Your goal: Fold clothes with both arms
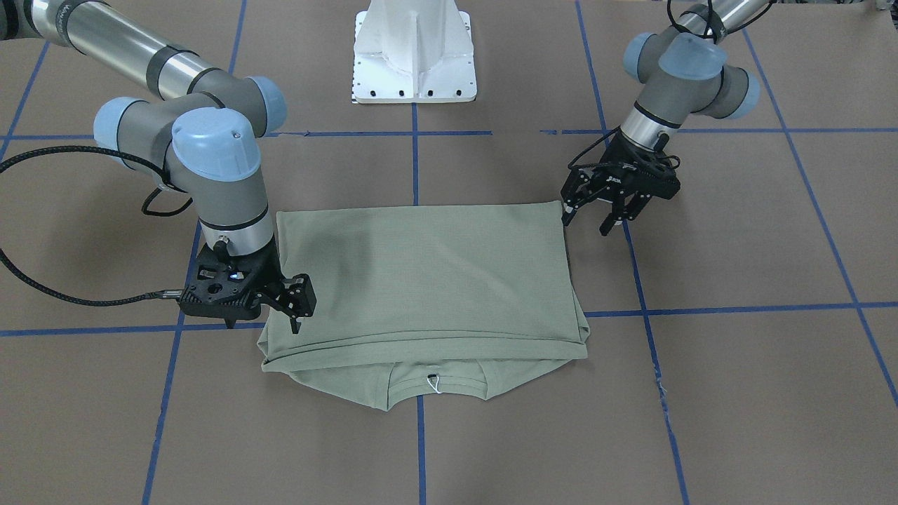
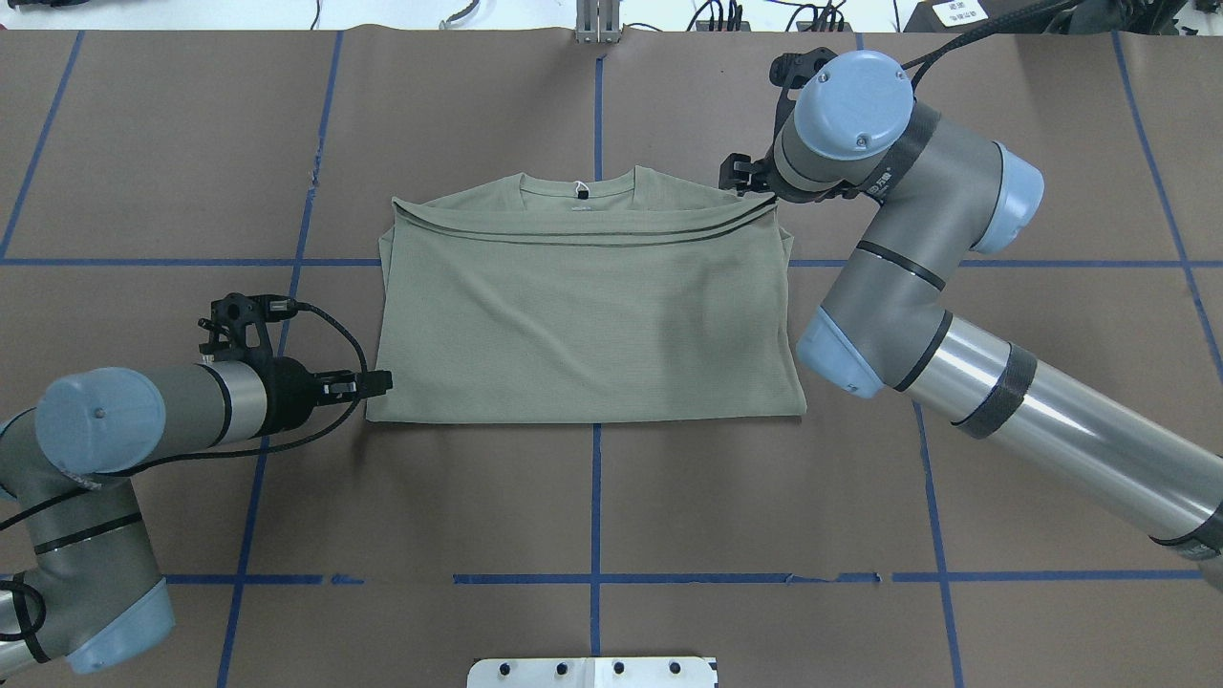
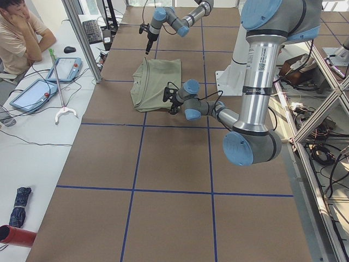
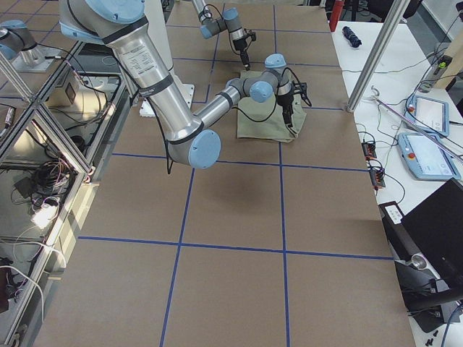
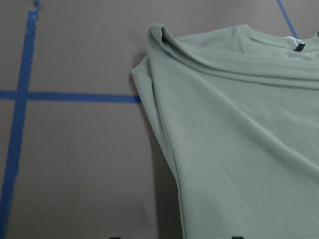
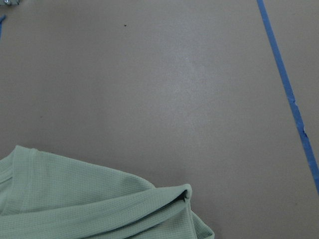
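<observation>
The pale sage-green shirt (image 1: 428,273) lies flat on the table, folded into a rectangle (image 2: 583,315). Its ribbed neck and white tag string (image 1: 433,382) point away from the robot. My left gripper (image 1: 588,219) is open and empty, just off the shirt's near left corner (image 2: 382,382). The left wrist view shows that side edge of the shirt (image 5: 239,139). My right gripper (image 1: 263,324) is open, low over the far right corner by the shoulder, with one finger (image 1: 298,312) above the cloth. The right wrist view shows that corner (image 6: 75,199); no fingers show there.
The white pedestal base (image 1: 414,56) stands at the robot's side of the table. Blue tape lines (image 1: 417,168) cross the brown table cover. In the exterior left view a seated operator (image 3: 22,33) and tablets (image 3: 65,68) are on a white side table.
</observation>
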Robot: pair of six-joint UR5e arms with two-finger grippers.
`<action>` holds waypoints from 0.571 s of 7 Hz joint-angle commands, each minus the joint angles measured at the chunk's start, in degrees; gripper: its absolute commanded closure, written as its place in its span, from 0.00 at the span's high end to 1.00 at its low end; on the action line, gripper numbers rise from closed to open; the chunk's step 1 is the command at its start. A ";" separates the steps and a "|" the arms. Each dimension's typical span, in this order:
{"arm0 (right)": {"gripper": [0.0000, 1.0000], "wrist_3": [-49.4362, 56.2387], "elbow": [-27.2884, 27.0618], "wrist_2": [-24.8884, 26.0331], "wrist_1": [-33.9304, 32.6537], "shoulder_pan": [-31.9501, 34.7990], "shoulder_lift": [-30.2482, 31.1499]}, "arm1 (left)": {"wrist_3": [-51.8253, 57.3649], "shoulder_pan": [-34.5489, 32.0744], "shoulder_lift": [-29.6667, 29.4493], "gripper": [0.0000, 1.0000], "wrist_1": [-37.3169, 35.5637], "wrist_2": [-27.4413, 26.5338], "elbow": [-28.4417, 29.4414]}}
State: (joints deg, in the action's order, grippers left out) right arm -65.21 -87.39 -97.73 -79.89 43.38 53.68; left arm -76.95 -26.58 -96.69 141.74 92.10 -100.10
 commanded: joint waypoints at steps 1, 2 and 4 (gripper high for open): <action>1.00 0.00 -0.06 0.00 0.00 0.04 0.03 | -1.71 2.67 -0.08 0.68 0.11 -0.60 0.17; 1.00 0.08 0.02 0.00 0.00 -0.05 0.03 | -2.06 2.85 -0.17 0.55 0.11 -0.60 0.17; 1.00 0.09 -0.06 0.00 0.00 0.04 0.03 | -2.24 2.85 0.01 0.00 0.11 -0.78 0.17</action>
State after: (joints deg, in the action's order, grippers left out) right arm -65.14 -87.39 -97.73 -79.89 43.36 53.70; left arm -79.08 -23.79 -96.80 141.86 91.46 -99.94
